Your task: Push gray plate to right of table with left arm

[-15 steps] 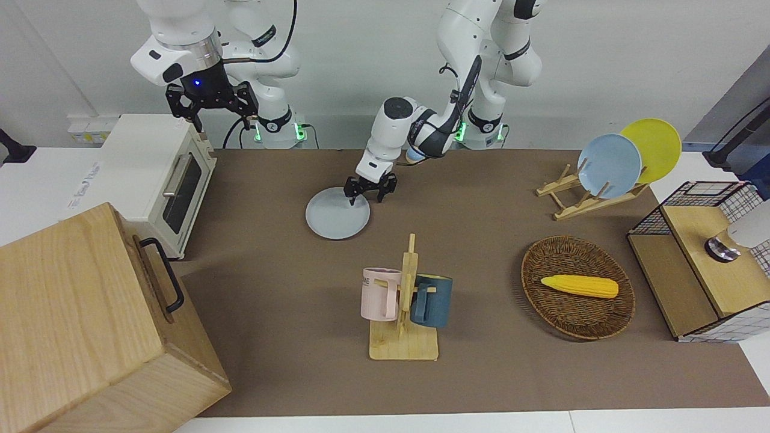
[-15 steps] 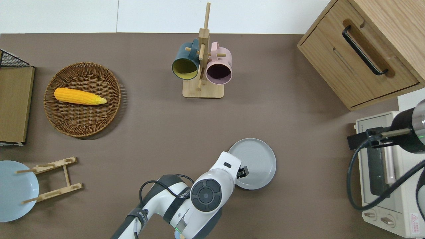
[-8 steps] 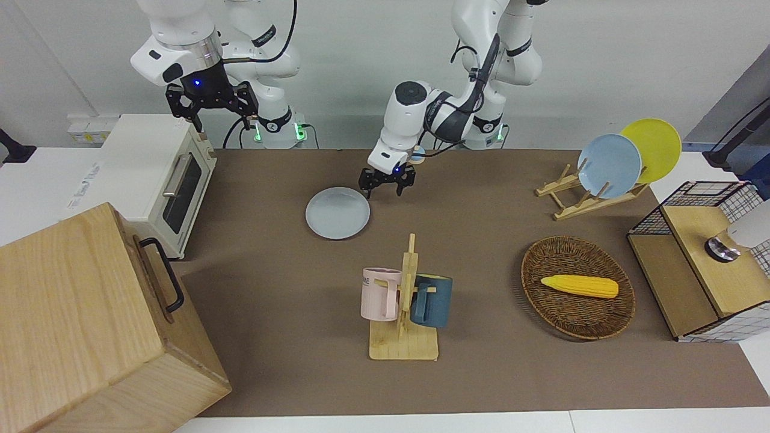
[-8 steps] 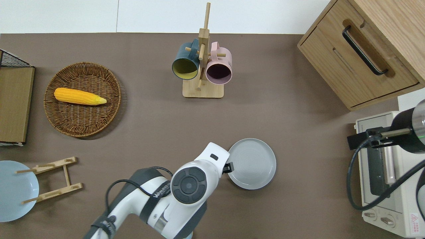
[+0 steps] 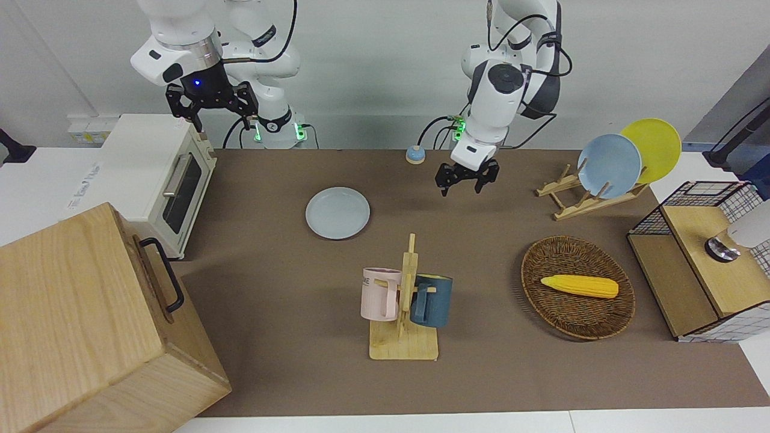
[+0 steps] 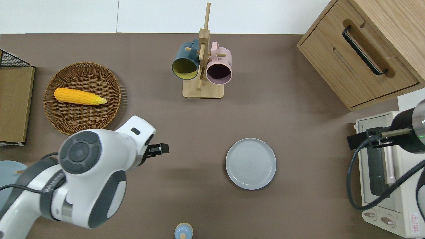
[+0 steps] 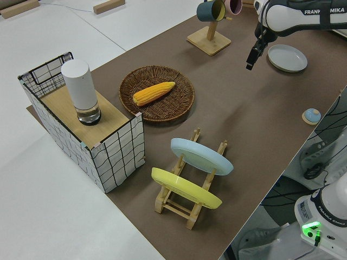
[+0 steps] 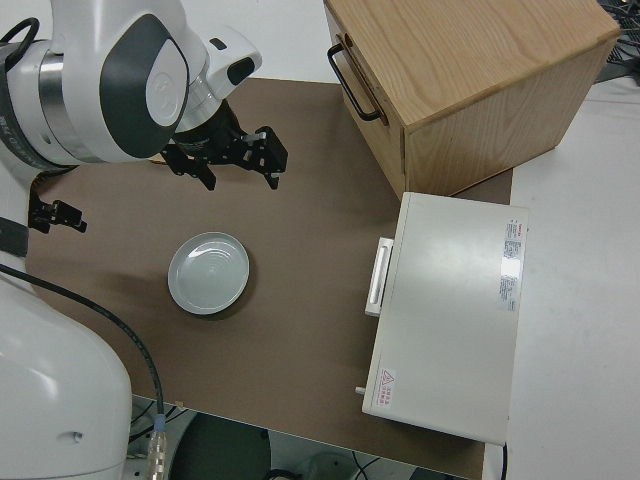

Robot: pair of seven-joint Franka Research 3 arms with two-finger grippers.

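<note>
The left gripper (image 5: 467,180) hangs clear of the plate (image 5: 337,213), fingers spread and empty — the push looks finished. Next: park the arm; the right arm is parked.

A round brown wicker basket (image 5: 577,287) holds a yellow corn cob (image 5: 580,286). A wooden mug stand (image 5: 405,322) carries a pink mug (image 5: 378,294) and a dark blue mug (image 5: 431,300). A sky-blue plate (image 5: 609,166) and a yellow plate (image 5: 653,148) lean in a wooden rack (image 5: 577,195). A white toaster oven (image 5: 157,178) sits beside a big wooden drawer box (image 5: 90,328).
</note>
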